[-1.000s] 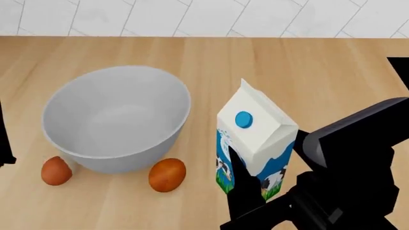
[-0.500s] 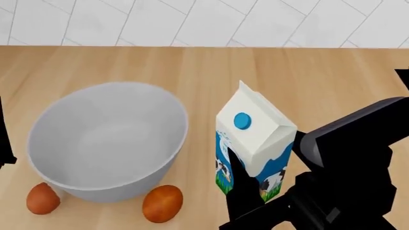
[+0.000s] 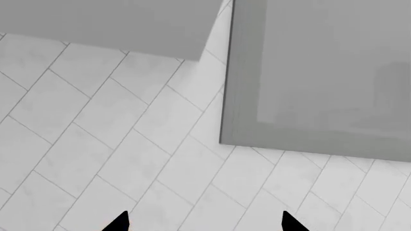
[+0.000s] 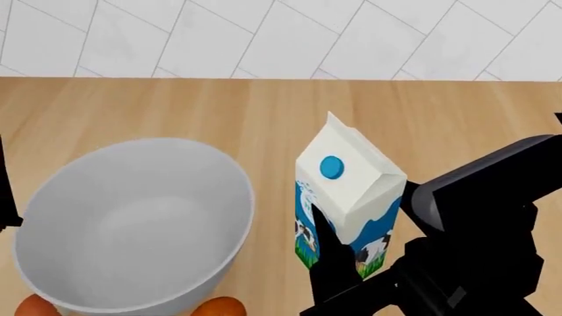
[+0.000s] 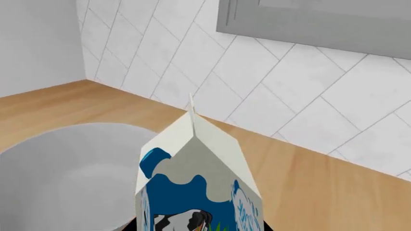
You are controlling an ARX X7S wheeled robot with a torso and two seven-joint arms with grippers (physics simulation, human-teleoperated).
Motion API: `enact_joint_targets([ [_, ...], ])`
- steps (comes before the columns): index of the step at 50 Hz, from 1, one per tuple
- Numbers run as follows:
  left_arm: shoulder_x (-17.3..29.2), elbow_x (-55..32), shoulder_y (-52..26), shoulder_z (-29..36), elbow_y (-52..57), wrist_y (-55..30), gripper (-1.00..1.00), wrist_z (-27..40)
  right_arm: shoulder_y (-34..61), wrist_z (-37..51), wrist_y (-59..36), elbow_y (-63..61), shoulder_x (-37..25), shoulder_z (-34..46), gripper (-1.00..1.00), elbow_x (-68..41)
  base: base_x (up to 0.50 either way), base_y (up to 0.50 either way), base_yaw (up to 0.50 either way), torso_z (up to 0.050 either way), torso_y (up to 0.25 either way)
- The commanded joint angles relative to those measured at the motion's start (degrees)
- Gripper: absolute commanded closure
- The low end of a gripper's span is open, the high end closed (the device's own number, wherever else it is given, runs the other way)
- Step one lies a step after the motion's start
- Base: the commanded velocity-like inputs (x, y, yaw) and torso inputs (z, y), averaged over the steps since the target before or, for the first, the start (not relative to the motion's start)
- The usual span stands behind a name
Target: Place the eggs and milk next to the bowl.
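The milk carton [image 4: 349, 191] is upright to the right of the bowl [image 4: 131, 224], with a gap between them. My right gripper [image 4: 349, 253] is shut on the carton's lower part; one black finger [image 4: 327, 247] crosses its front. In the right wrist view the carton [image 5: 196, 187] fills the centre, with the bowl [image 5: 57, 168] beside it. Two eggs peek out at the bowl's near side, one [image 4: 218, 307] at its right and one [image 4: 31, 307] at its left, both cut off by the frame. My left gripper [image 3: 205, 226] is open and empty, facing the wall.
The wooden counter [image 4: 263, 112] runs back to a white tiled wall [image 4: 263, 33]. The left wrist view shows wall tiles and a grey cabinet [image 3: 321, 72]. A sliver of the left arm [image 4: 5, 191] shows at the head view's left edge.
In the head view the bowl and eggs have slid down and left, and more wall shows. The carton and right arm keep the same place in view.
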State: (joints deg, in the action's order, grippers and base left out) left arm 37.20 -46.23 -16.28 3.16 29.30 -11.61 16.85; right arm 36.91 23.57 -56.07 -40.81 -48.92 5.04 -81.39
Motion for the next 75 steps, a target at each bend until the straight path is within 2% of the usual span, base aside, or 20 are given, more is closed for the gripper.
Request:
enact_joint_targets([
  [1,0.26,0.07,-0.24,0.43,-0.04,-0.59,-1.00,0.17,0.09,-1.47,0.37,-0.11,0.06,-0.26,1.00,1.18,0.00,0.00,0.00,0.000,0.000],
  [17,0.64,-2.31,-0.32,0.09,0.59,-1.08,-1.00,-0.22,0.32,-3.19,0.50,1.37,-0.70,-0.11,1.00,1.90,0.00,0.00,0.00,0.000,0.001],
  [43,1.34,-2.45,-0.73,0.32,1.16,-1.40,-1.00,-0.44,0.62,-19.47,4.28,9.14,1.32,5.69,1.00,12.52,0.00,0.00,0.00,0.000,0.000],
  [75,1.98,-2.78,0.21,-0.62,1.75,-0.77,-1.00,-0.30,3.08,-24.35,5.53,13.42,5.34,11.64,1.00,17.84,0.00,0.00,0.00,0.000,0.000],
])
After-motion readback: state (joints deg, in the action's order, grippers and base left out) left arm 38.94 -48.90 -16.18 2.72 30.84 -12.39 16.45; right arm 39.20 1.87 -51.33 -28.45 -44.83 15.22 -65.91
